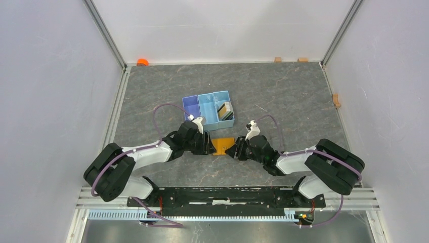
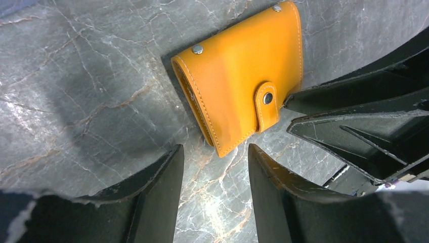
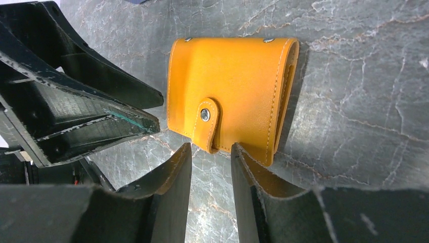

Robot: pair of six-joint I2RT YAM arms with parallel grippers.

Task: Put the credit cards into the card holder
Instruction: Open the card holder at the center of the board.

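The card holder (image 1: 222, 145) is an orange-tan wallet lying folded on the table, its clasp tab (image 3: 205, 124) snapped down. My left gripper (image 2: 215, 149) stands open just short of the card holder's (image 2: 243, 86) corner, with only table between its fingers. From the other side my right gripper (image 3: 211, 147) is open, its fingertips at the card holder's (image 3: 227, 91) edge by the clasp tab, not closed on it. The credit cards (image 1: 225, 110) stand in the right compartment of a blue tray (image 1: 191, 107) behind the wallet.
The blue three-compartment tray lies just beyond both grippers. The two grippers' (image 1: 210, 147) (image 1: 237, 151) tips come close to each other at the wallet. An orange object (image 1: 142, 62) and small tan blocks (image 1: 336, 100) lie at the table's far edges. White walls enclose the table.
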